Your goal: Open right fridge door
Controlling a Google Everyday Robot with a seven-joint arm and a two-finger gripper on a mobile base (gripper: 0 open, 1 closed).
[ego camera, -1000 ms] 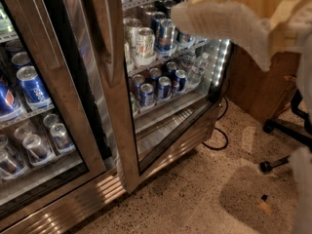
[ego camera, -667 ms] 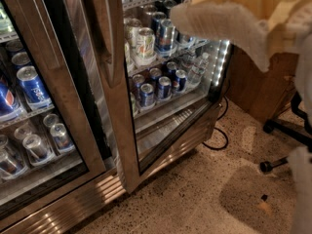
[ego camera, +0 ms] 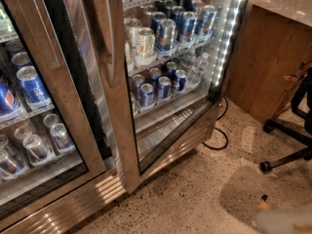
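Arm's gone from upper right since 1 s ago; cam view now has only a pale blur at near right corner, prob. the gripper point(ego camera: 283, 222), well above the floor point(ego camera: 195, 194). Can't tell if it's spread or closed. Right fridge door point(ego camera: 119, 130) stands ajar at centre, well apart from gripper, far-left of it. Its near edge sits fwd of left door point(ego camera: 58, 106), w/ a dark gap between. Blue Pepsi cans point(ego camera: 32, 87) behind left glass; other labels unreadable. Fridge point(ego camera: 73, 208): brushed steel, ribbed base grille, wire shelves. Floor is speckled stone; wood cabinet point(ego camera: 273, 57) at right.
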